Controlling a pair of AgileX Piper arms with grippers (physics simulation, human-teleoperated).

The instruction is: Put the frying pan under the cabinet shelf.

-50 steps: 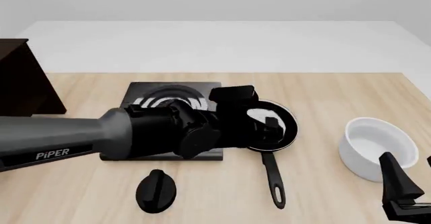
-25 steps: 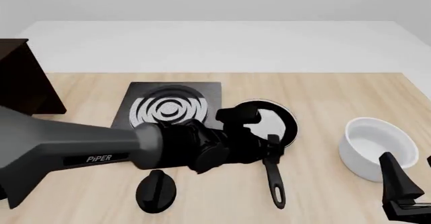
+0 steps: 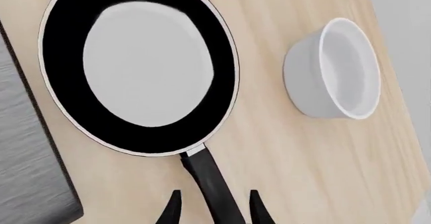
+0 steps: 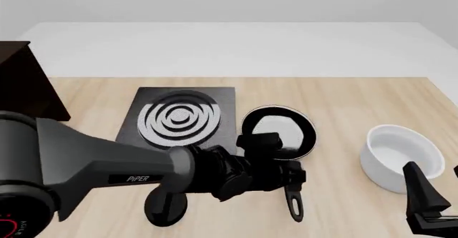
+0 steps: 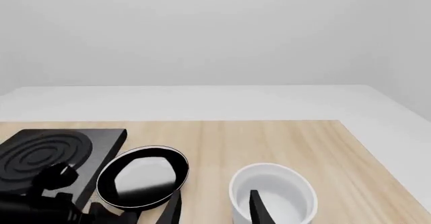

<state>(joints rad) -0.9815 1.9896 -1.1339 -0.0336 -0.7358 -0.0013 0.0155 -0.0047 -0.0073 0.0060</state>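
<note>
Nearest the camera, at about five o'clock in the front view, the right gripper (image 4: 429,206) is being kept parked at the desk's (image 4: 344,98) near edge, its jaws spread apart and empty, as the right wrist view is showing. A black knob (image 4: 165,201) is lying at seven o'clock. Just beyond, the left gripper (image 3: 214,211) is being held low over the frying pan's (image 4: 279,133) long handle, with the jaws parted and one finger on each side of the handle; nothing is being gripped yet, though whether the pads are touching it cannot be told. The frying pan itself is resting flat on the desk near the centre, just beside the stove plate (image 4: 179,121) at its nine o'clock, with the white bowl (image 4: 400,155) well apart at three o'clock. Farthest off, at ten o'clock, only a corner of the cabinet shelf (image 4: 25,85) is being shown.

A thin handle is probably being grasped far from the pan's weight, so the pan could be tipped or twisted in the jaws when lifted. During the long carry leftward, the stove plate could be clipped by a sagging rim.
</note>
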